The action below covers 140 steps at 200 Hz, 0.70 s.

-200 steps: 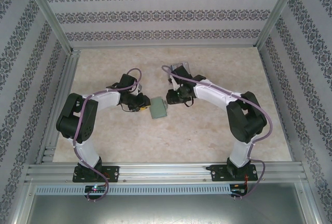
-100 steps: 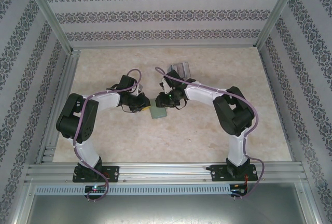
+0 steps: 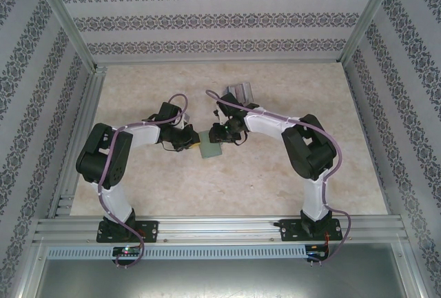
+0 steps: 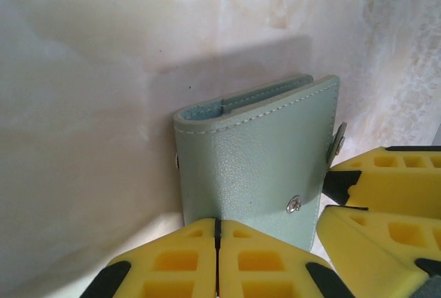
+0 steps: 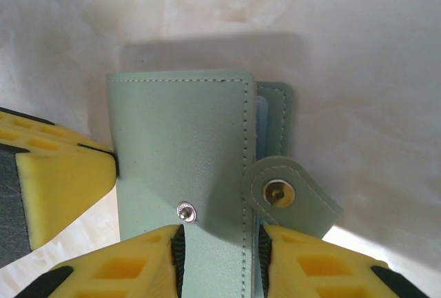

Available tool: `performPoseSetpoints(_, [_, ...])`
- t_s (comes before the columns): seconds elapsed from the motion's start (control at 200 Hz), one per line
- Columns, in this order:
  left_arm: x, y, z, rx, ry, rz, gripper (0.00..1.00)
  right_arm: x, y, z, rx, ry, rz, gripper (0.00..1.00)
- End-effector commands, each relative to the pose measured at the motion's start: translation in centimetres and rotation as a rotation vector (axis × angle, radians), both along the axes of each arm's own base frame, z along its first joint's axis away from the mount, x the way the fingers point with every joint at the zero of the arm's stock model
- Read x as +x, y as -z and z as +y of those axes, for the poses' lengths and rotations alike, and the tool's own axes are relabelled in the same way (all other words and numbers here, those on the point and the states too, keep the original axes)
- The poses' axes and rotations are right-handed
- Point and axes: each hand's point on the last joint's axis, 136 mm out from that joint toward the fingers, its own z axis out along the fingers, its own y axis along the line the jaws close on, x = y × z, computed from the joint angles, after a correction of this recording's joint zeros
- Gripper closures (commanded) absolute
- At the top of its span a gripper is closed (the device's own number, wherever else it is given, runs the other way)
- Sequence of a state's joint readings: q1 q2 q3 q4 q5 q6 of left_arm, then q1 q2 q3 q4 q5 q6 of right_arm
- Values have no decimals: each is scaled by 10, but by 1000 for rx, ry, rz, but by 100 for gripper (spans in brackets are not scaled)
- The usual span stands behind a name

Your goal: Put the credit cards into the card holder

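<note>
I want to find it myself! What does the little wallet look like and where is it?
Look at the middle of the beige table, where the two arms meet. The card holder sits between them: small, flat, pale green leather with stitched edges and a round snap tab, unlike the silvery credit cards farther back.

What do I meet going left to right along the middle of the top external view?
Left arm's elbow → left gripper → card holder → right arm's elbow.

A lab test cell. Boxed in by aluminium framing [image 3: 65, 32] and patterned wallpaper panels [image 3: 220, 18]. Marbled beige worktop [image 3: 227, 187] with two bolted-down robot arms.
</note>
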<state>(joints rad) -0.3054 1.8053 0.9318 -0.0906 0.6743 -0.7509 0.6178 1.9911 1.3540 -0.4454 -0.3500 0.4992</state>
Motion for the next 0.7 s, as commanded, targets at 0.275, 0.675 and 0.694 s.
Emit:
performPoseSetpoints(0.275, [-16, 25, 5, 7, -15, 53, 100, 3, -35, 40, 233, -19, 21, 63])
performPoseSetpoints(0.675, [-13, 4, 14, 11, -29, -10, 88, -10, -63, 87, 384, -86, 25, 63])
performPoseSetpoints(0.694, [-13, 2, 13, 4, -24, -14, 86, -10, -63, 89, 388, -88, 25, 64])
